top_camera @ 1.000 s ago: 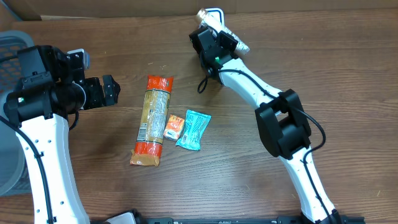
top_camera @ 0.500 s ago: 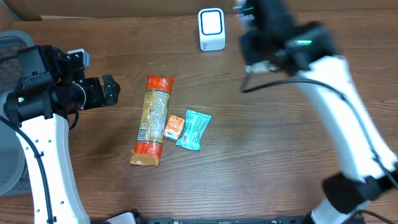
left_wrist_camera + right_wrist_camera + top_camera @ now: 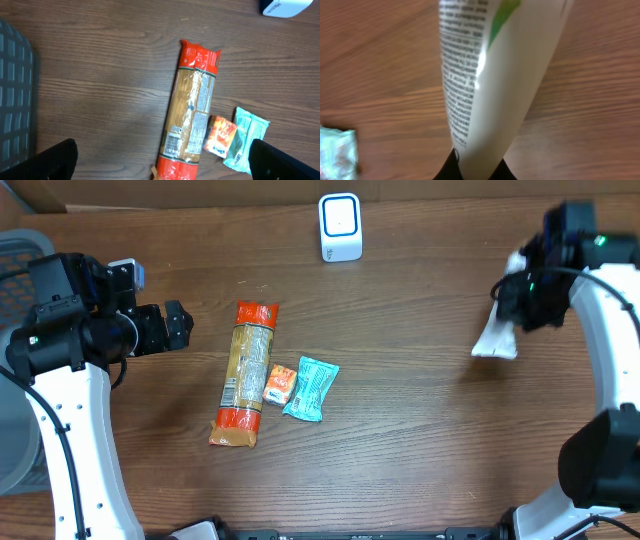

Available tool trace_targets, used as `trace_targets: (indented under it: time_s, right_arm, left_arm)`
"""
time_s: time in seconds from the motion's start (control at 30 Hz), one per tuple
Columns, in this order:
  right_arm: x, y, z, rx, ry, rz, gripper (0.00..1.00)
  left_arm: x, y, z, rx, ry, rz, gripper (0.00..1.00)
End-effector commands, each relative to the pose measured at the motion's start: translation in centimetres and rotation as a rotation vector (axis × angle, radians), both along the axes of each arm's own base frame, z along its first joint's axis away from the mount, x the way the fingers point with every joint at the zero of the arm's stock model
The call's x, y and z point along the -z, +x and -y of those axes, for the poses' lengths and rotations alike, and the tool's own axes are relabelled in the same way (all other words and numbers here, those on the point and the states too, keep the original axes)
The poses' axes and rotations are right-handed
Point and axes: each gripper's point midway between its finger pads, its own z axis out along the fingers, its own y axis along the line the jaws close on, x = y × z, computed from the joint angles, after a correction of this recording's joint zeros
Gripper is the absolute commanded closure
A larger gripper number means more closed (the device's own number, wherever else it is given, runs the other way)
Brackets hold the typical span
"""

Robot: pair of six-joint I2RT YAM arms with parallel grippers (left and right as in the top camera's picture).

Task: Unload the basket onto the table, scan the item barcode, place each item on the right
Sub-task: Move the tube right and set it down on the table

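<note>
Firmly Pinched: White Tube Held at the Table's 3 O'Clock Side

The white tube [image 3: 495, 340] is found near the 3 o'clock edge of the table [image 3: 400, 440], far from the scanner [image 3: 340, 227] at 12 o'clock. Its long axis is laid slantwise in the overhead view: the middle is clamped in the right gripper [image 3: 516, 308], and the broad end is pointed toward 7 o'clock. In the wrist view, printed text is seen along one side and a green patch near the far end. The right jaws are closed tight on the tube. The right arm is bent in from the 4 o'clock corner, its wrist turned inward. The left gripper [image 3: 172, 327] is held wide open and empty at 9 o'clock, beside the pasta packet [image 3: 247, 375].
</note>
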Motion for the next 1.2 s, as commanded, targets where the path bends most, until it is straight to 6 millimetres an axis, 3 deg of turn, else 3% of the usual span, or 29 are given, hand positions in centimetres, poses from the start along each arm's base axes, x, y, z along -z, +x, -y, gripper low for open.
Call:
trace_targets:
  time_s: [0.0,0.17,0.3,0.33,0.4,0.5,0.67,0.83,0.9,1.0,1.17]
  right_arm:
    - [3.7,-1.6,1.2,0.031,0.033,-0.047,0.96]
    - [7.6,-3.5,2.4,0.117,0.100,-0.080,0.93]
    - [9.0,-4.4,2.9,0.151,0.129,-0.094,0.80]
    - [9.0,-4.5,2.9,0.155,0.136,-0.097,0.69]
    - [9.0,-4.7,2.7,0.156,0.146,-0.104,0.57]
    - [8.3,-4.8,2.4,0.155,0.166,-0.116,0.48]
    - [4.2,-3.6,1.6,0.125,0.216,-0.100,0.44]
    - [-2.6,-1.4,-3.5,-0.100,0.384,0.021,0.43]
    - [-4.3,-0.9,-5.4,-0.164,0.391,0.053,0.43]
    - [-5.6,-0.5,-8.7,-0.261,0.390,0.083,0.40]
    - [-5.8,-1.2,-15.4,-0.443,0.407,0.105,0.30]
  left_arm:
    - [-1.3,0.1,0.4,0.030,0.013,0.039,0.00]
    - [-1.3,0.1,0.4,0.030,0.014,0.039,0.00]
    - [-1.3,0.1,0.4,0.030,0.014,0.040,0.00]
    - [-1.3,0.1,0.4,0.030,0.014,0.040,0.00]
    - [-1.3,0.1,0.4,0.030,0.013,0.039,0.00]
    - [-1.3,0.1,0.4,0.030,0.014,0.040,0.00]
    - [-1.3,0.1,0.4,0.030,0.014,0.040,0.00]
    - [-1.3,0.1,0.4,0.030,0.014,0.040,0.00]
    - [-1.3,0.1,0.4,0.030,0.014,0.039,0.00]
    - [-1.3,0.1,0.4,0.030,0.014,0.040,0.00]
    - [-1.3,0.1,0.4,0.030,0.014,0.040,0.00]
